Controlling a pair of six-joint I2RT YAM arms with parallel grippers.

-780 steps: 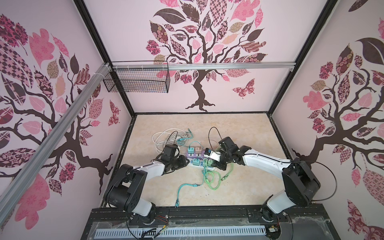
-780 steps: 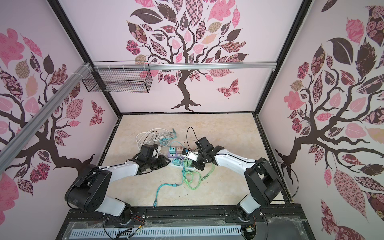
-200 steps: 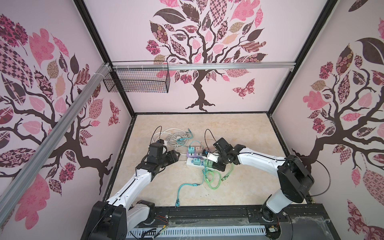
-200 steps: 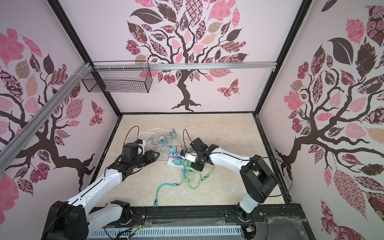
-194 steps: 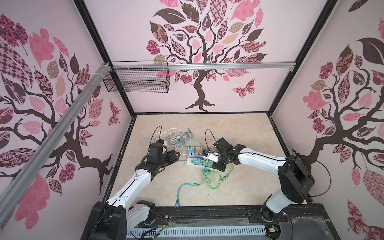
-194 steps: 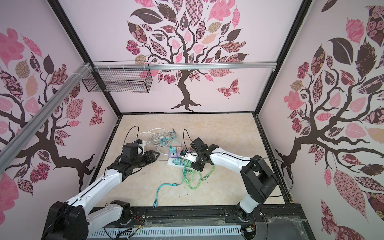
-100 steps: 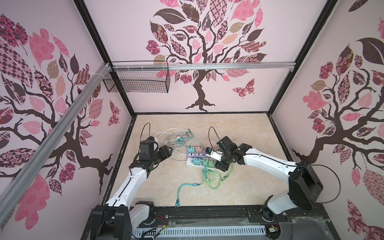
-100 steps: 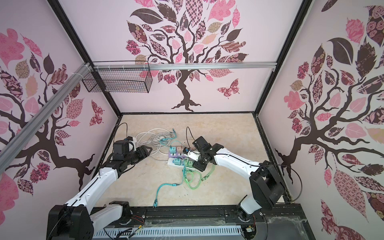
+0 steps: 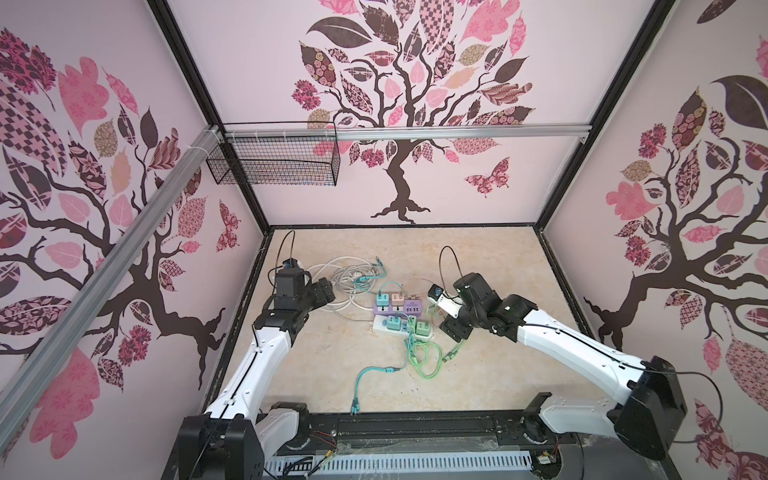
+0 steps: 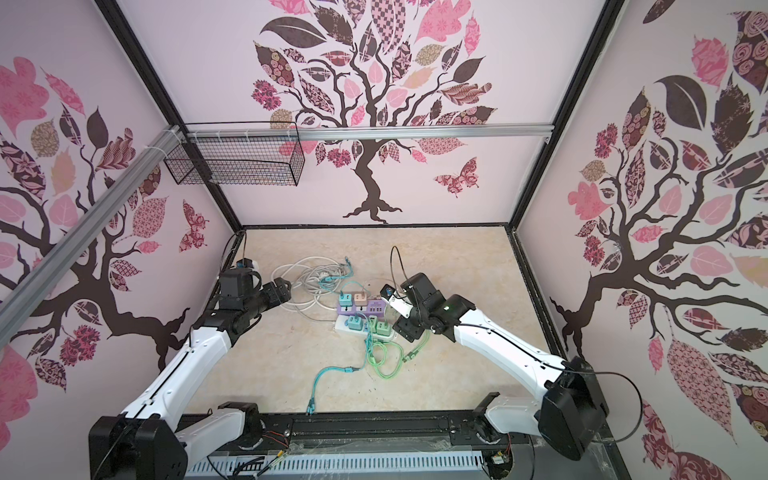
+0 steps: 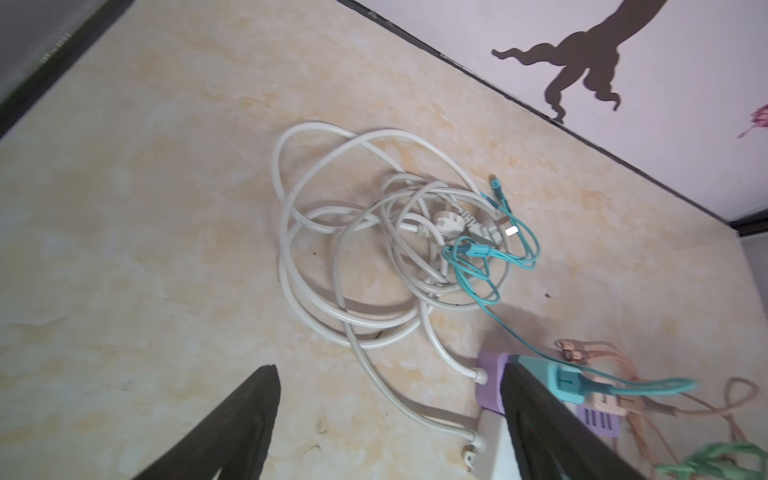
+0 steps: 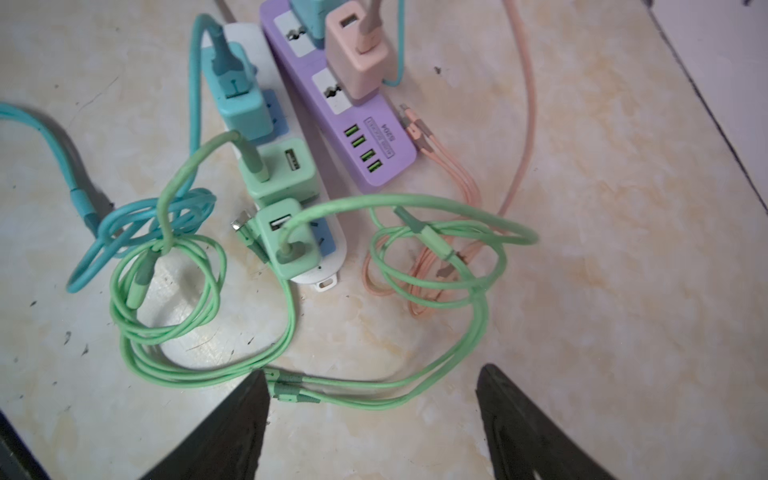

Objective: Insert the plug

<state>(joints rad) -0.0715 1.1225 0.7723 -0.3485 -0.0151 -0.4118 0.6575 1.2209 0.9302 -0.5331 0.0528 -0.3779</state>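
The right gripper [image 12: 374,370] hangs wide open above the green cable [image 12: 291,392] and holds nothing. The green plug [image 12: 291,241] stands in the end socket of the white strip [image 12: 320,274], prongs down and USB face up. In both top views the strip's long axis runs left to right. The purple strip [image 12: 382,166] lies just behind it. Farther off, the left gripper [image 11: 388,368] is wide open and empty, near the white cord [image 11: 284,249].

Both top views overhead, facing down on whole table [image 9: 478,257], wrist views close, sharing purple power strip [image 12: 386,174]

Enclosed robot test booth: decal-papered walls [image 9: 519,187], aluminium rail [image 9: 457,132], wire basket [image 9: 274,166].
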